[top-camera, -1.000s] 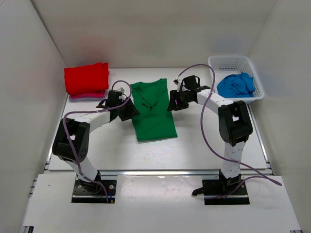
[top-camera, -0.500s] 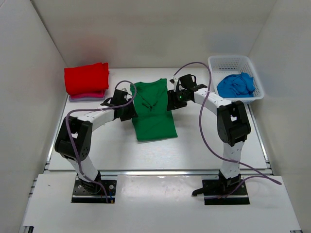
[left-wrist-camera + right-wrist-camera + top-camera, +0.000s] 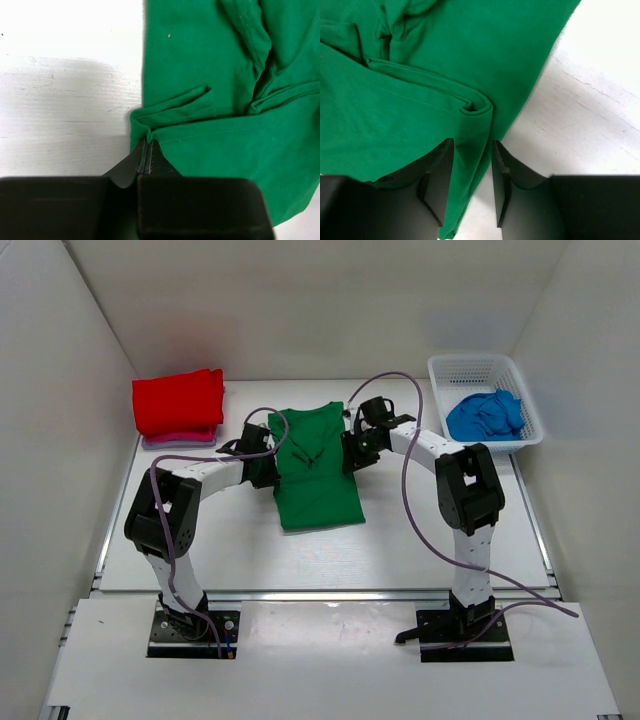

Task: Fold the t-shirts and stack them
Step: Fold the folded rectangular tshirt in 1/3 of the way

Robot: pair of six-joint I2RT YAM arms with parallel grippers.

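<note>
Left arm rises from its base, elbow out to the left, forearm angled inward and forward, wrist held low; left gripper has its jaws pressed together, pinching the folded left edge of the green shirt. Right arm mirrors that pose, with its elbow out to the right, forearm angled inward and wrist low. Right gripper has its jaws parted, straddling the folded right edge of the same shirt, with a gap showing beside the cloth, so no clamp there.
</note>
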